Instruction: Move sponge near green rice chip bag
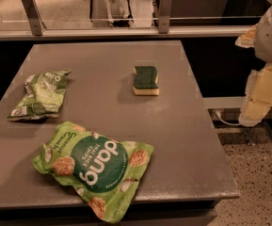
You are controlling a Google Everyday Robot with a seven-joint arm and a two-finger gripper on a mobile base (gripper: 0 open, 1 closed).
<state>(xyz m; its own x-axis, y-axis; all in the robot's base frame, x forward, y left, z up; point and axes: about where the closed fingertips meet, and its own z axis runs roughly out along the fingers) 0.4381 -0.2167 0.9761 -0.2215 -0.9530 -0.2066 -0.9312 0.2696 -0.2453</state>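
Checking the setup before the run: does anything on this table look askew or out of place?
The green rice chip bag lies askew, one corner hanging over the table's front edge. The smaller bag is crumpled. The sponge sits flat. The gripper hangs right of the table.

gripper [258, 102]: held off the tabletop's [182, 140] right edge.
sponge [146, 80] to green rice chip bag [94, 166]: open tabletop seen between.
right of green rice chip bag: free strip to edge.
left side: taken by smaller bag [40, 94].

Grey table [192, 140], speckled floor [258, 182], metal rail [126, 32] behind.
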